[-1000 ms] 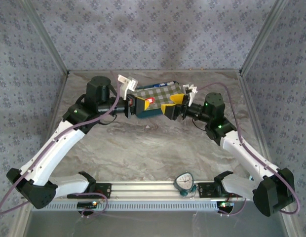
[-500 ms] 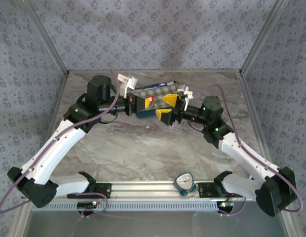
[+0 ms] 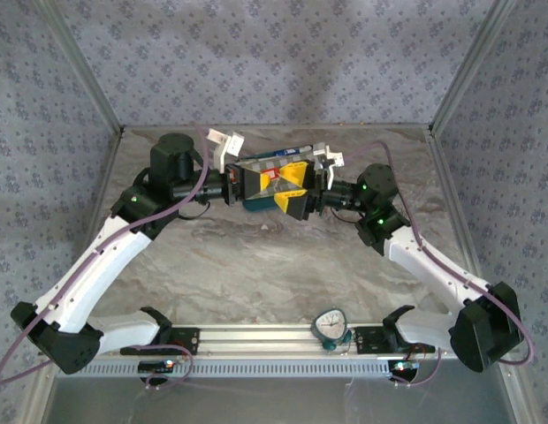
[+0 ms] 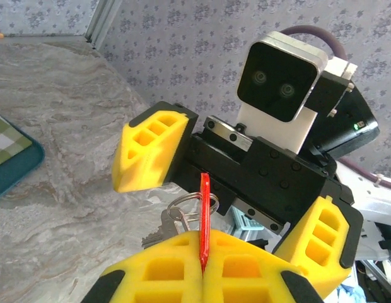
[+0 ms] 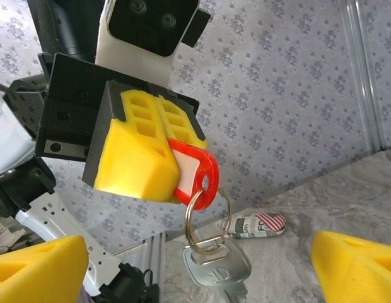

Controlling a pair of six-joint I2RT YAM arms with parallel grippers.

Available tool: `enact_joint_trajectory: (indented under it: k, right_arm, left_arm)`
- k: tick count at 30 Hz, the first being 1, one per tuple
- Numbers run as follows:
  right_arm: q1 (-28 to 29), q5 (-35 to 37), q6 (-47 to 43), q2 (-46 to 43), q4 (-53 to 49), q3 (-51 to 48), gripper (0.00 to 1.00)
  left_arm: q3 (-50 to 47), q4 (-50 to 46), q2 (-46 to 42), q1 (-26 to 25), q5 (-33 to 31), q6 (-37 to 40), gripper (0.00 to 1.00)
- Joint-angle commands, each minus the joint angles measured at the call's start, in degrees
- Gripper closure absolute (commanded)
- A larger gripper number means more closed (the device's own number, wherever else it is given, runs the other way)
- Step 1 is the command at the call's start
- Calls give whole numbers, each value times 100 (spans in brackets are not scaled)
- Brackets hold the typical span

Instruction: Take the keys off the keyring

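Tabletop (image 3: 256,265) is showing open marble across the near half. Both arms are facing each other over the far middle, above a teal checked pad (image 3: 259,206). Left gripper (image 4: 202,254) jaws are clenching the red tag (image 5: 194,165) by its edge. Right gripper (image 3: 294,188) jaws are standing wide, flanking the keyring (image 5: 188,222) hanging off the tag. Keys (image 5: 215,267) are dangling below, with free gaps on both sides.

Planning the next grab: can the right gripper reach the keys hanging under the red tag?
Probably yes. The right gripper is open either side of the keys, hanging free below the red tag clamped in the left gripper.
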Motion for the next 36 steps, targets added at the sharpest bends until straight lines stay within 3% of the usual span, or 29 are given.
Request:
enact_joint_trajectory:
  k: [1, 9, 12, 29, 36]
  right_arm:
    - [26, -309, 300, 91, 409, 334, 8]
    - [124, -646, 589, 172, 747, 425, 30]
    - [214, -649, 514, 182, 698, 434, 33]
    - [353, -126, 740, 156, 1121, 401, 90]
    - [299, 15, 716, 99, 971, 357, 100]
  left_arm:
    - [54, 366, -131, 13, 312, -167, 100]
    - [55, 551, -202, 22, 288, -290, 100]
    - [2, 727, -234, 37, 280, -402, 100]
    - [-442, 1276, -601, 37, -10, -639, 100]
    - [-638, 1400, -876, 137, -169, -639, 100]
